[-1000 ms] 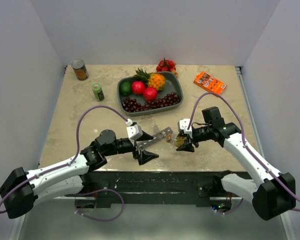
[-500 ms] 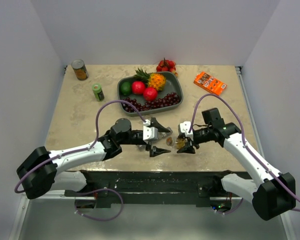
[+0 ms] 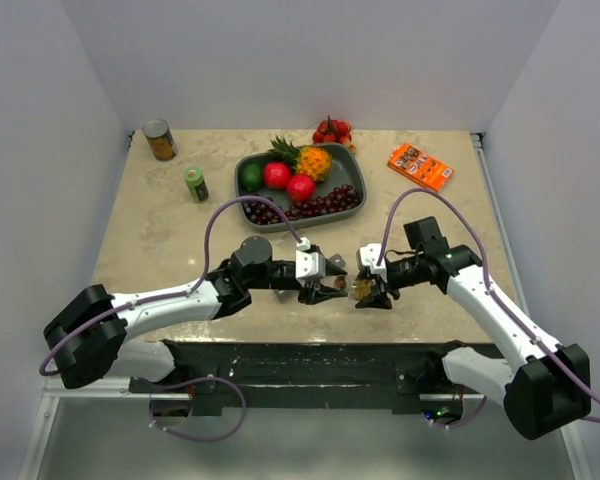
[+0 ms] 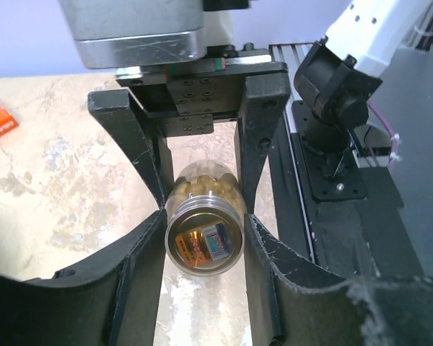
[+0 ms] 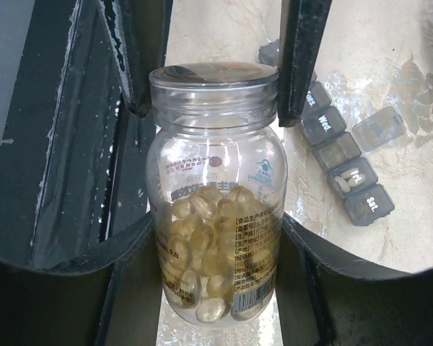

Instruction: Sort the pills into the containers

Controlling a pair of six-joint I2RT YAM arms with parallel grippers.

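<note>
A clear pill bottle (image 5: 216, 180), half full of yellow softgel pills, is held tilted above the table near its front edge. My right gripper (image 5: 216, 231) is shut on the bottle's body. My left gripper (image 4: 204, 229) is shut on its capped end (image 4: 204, 241), and the left fingers (image 5: 303, 58) show either side of the lid in the right wrist view. From above, the two grippers (image 3: 325, 285) (image 3: 368, 291) meet tip to tip with the bottle (image 3: 354, 288) between them. The containers (image 5: 343, 162), a grey day-labelled strip, lie on the table beyond the bottle, with one lid (image 5: 379, 128) open and pale pills (image 5: 344, 182) in one compartment.
A grey fruit tray (image 3: 358, 172) stands behind the grippers at mid-table. A tin can (image 3: 159, 139) and a small green bottle (image 3: 195, 183) are at the back left. An orange box (image 3: 419, 165) lies at the back right, red fruit (image 3: 332, 129) by the back wall.
My left arm has swung right to the bottle, and its jaws have gone from wide open to shut on the capped end. The right arm has held still with the bottle.
</note>
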